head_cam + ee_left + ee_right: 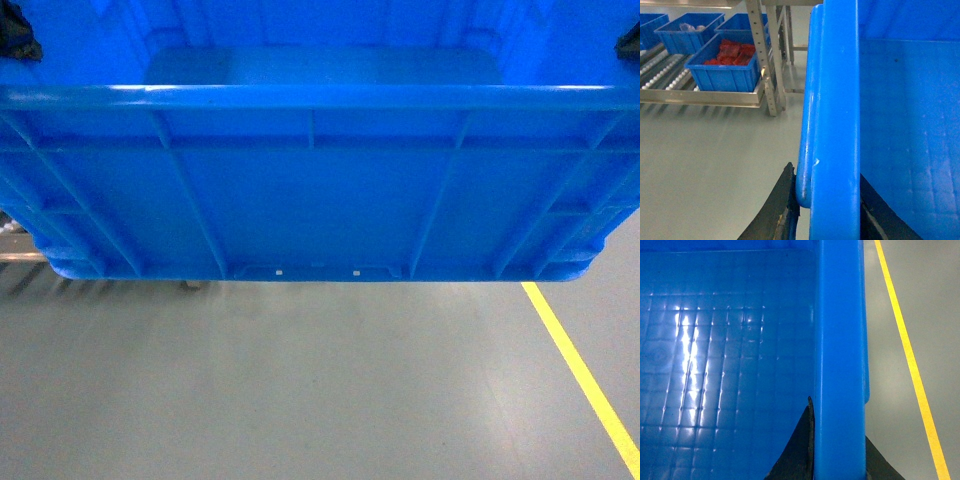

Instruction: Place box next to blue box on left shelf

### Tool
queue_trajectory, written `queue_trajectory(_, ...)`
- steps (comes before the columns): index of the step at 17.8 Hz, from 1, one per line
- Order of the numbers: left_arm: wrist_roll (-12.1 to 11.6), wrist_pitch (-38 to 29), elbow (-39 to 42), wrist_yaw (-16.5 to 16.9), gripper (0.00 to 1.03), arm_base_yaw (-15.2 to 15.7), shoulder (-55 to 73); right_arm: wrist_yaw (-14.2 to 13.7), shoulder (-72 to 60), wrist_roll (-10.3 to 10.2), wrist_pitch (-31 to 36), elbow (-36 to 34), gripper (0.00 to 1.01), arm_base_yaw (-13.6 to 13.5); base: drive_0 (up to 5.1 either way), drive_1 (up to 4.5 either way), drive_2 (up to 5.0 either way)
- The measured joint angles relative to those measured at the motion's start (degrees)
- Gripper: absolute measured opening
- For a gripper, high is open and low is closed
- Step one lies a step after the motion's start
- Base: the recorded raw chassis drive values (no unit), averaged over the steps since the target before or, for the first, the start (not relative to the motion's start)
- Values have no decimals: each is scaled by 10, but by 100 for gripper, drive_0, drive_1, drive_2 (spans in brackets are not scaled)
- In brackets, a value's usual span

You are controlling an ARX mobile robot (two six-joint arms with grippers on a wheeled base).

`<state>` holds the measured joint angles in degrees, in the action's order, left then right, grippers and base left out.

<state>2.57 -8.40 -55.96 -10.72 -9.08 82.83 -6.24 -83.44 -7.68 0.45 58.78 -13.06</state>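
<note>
Head view: the box [320, 190], a bright blue ribbed plastic crate, fills the upper half of the frame and hangs clear of the grey floor [300, 390]; its thick rim runs from 9 to 3 o'clock, its notched base edge sits just below centre; a yellow floor line [585, 380] slants toward 5 o'clock. The left gripper [18, 40] shows as a dark shape at 10 o'clock on the crate's rim, the right gripper [630, 42] likewise at 2 o'clock.

Left wrist view: the left gripper's dark fingers [780, 210] pinch the crate's side wall at 6 o'clock, one outside and one inside the rim; at 10 o'clock stands the left shelf [700, 95], a grey metal flow rack with white roller rails and a steel front lip; on it rest a blue box holding red items [722, 75] and, behind it toward 11 o'clock, another blue bin [687, 32]; crate and rack are well apart.

Right wrist view: the right gripper's fingers [797, 455] pinch the opposite wall at 6 o'clock; the crate's gridded interior floor spreads toward 9 o'clock.
</note>
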Motion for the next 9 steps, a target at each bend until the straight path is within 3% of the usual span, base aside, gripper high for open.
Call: queue_trajectory(9, 0, 0, 0, -1, 19, 0, 0, 0, 0, 0, 0, 0, 8, 0, 18, 448, -412)
